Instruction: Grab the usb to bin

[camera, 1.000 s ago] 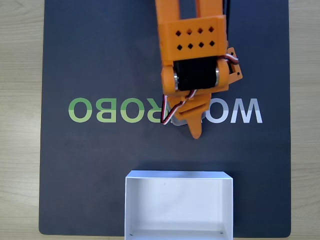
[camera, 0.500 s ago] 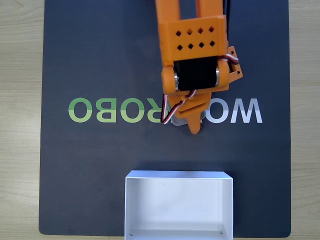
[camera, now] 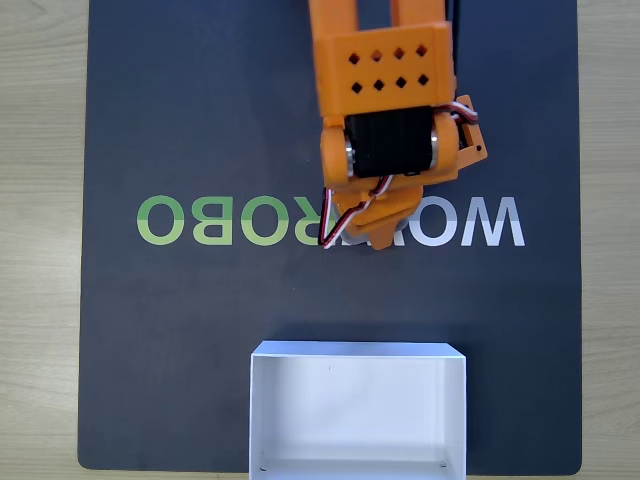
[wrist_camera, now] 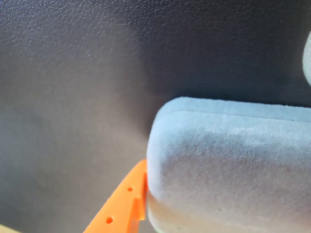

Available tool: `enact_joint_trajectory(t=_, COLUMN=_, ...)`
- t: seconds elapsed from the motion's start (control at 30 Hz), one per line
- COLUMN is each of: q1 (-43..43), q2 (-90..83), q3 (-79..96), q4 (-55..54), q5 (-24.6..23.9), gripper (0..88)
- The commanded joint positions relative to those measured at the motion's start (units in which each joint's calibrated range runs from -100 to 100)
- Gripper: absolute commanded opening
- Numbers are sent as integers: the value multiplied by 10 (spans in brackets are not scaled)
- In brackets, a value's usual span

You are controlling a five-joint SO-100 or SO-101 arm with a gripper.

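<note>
Resting on a dark textured mat [camera: 200, 330] printed with green and white lettering [camera: 220, 220], the scene centres on that lettering as landmark. Over its middle, the orange plastic claw [camera: 380, 238] points straight down, placed to grip from above. In the wrist view, a small flat grey rounded-square usb pad [wrist_camera: 228, 165] sits pressed against one orange finger [wrist_camera: 129, 204], apparently pinched; the second finger is hidden, so the grip is a judgement. Below the lettering, nearer the fixed camera, a white shallow rectangular bin [camera: 258, 420] waits open-topped and well apart from the claw.
</note>
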Motion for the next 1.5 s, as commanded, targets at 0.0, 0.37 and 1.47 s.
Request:
enact_joint_trajectory(t=0.0, q1=3, q2=-57, q3=-10, q4=13, q5=-1, gripper=107)
enact_joint_trajectory(t=0.37, q1=3, q2=-335, q3=-96, q4=16, q5=-3, gripper=107)
enact_joint_trajectory(t=1.47, q1=126, q2=-51, q3=-417, q4=-91, q5=-59, gripper=98)
